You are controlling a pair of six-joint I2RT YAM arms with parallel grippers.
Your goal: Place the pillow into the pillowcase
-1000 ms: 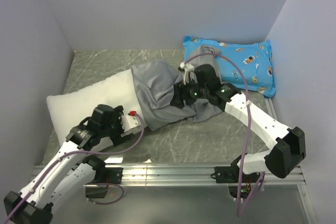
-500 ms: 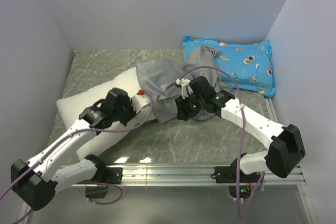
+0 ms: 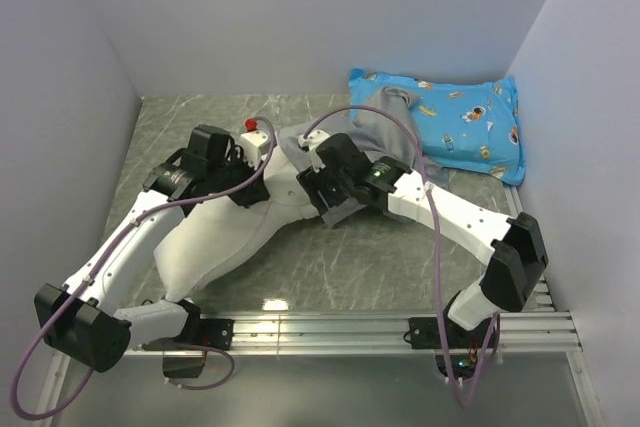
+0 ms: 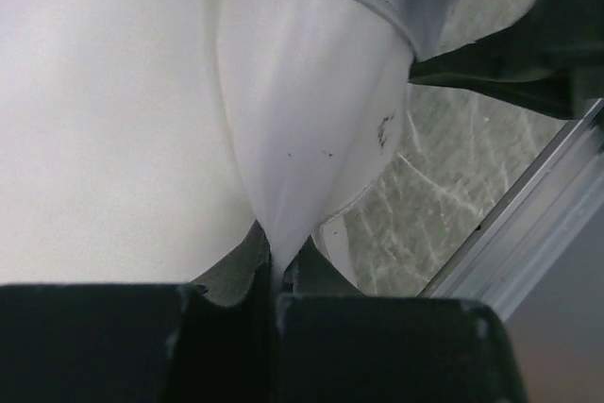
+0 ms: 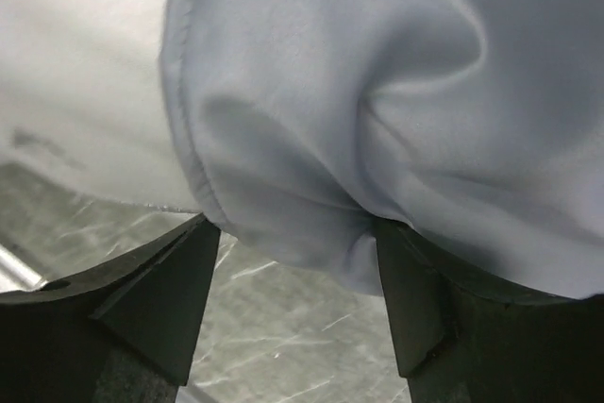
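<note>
Pillow [image 3: 220, 242], lying left of mid-counter, is being pinched by the clenched left claw [image 4: 274, 280] and is needing a straight push into the pillowcase [image 3: 390, 122] mouth, which the right claw [image 5: 297, 243] is straddling, grip unclear.

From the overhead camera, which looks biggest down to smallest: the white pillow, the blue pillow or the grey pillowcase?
1. white pillow
2. blue pillow
3. grey pillowcase

The pillowcase is bunched and partly hidden under the right arm, so the last two are uncertain.
</note>
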